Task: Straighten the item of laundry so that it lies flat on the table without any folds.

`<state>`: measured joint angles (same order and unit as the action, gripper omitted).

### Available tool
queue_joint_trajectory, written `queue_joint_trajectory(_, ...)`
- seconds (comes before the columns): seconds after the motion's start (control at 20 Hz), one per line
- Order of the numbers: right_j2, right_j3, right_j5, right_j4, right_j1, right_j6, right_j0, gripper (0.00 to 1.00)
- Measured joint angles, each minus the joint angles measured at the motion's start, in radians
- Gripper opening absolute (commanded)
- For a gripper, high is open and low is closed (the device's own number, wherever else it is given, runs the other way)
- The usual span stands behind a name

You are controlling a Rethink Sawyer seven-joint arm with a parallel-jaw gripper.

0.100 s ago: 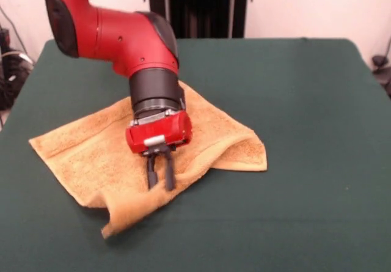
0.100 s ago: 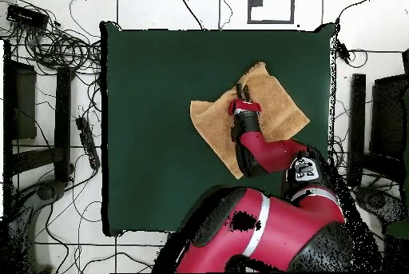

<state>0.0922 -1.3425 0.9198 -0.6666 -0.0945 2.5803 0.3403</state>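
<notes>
The item of laundry (image 1: pixel 79 156) is an orange-tan towel lying rumpled on the green table (image 1: pixel 293 101), left of the middle. Its near edge is curled up in a ridge, and one corner is folded over at the right. My gripper (image 1: pixel 160 183) points down onto that ridge, its two dark fingers slightly apart and resting against the raised fold. In the overhead view the towel (image 2: pixel 279 103) lies in the table's (image 2: pixel 160 111) upper right part, with the gripper (image 2: pixel 242 91) at its upper left edge and the arm covering its lower part.
Green cloth stretches wide to the right of the towel and in front of it in the front view. Cables and dark stands ring the table in the overhead view.
</notes>
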Motion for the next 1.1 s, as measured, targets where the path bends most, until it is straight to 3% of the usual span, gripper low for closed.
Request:
queue_joint_trajectory(0.35, -0.067, 0.000, 0.178, -0.078, 0.047, 0.002, 0.033, 1.00)
queue_joint_trajectory(0.6, -0.116, 0.001, 0.238, -0.224, 0.064, 0.028, 0.039, 1.00)
queue_joint_trajectory(0.85, -0.121, 0.001, 0.213, -0.315, 0.045, 0.093, 0.039, 1.00)
queue_joint_trajectory(1.1, -0.193, -0.002, 0.017, -0.410, -0.027, 0.173, 0.061, 1.00)
